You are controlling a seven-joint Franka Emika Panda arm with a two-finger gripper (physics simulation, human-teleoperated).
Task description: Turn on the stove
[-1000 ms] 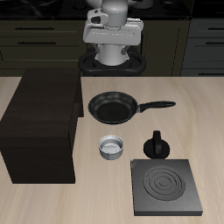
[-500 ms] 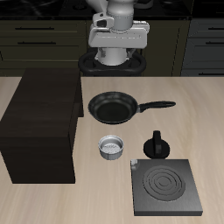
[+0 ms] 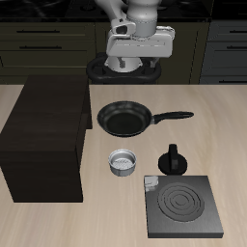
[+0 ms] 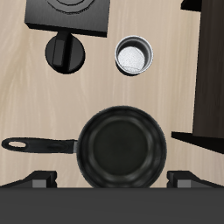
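Note:
The stove [image 3: 181, 206] is a flat dark grey slab with pale burner rings, lying near the table's front edge; only its edge shows in the wrist view [image 4: 68, 10]. Just behind its back edge is its round black knob [image 3: 149, 180]. My gripper [image 3: 136, 46] hangs high above the back of the table, far from the stove and over the frying pan. In the wrist view the gripper [image 4: 114, 180] is open, its two fingertips [image 4: 39, 180] wide apart with nothing between them.
A black frying pan [image 3: 125, 118] with a long handle lies mid-table. A small metal cup [image 3: 123, 163] and the stove's round black knob [image 3: 173, 160] stand just behind the stove. A large dark brown cabinet block [image 3: 46, 138] fills one side of the table.
The gripper has come lower and forward and shifted slightly sideways over the back of the table. Nothing on the table has moved.

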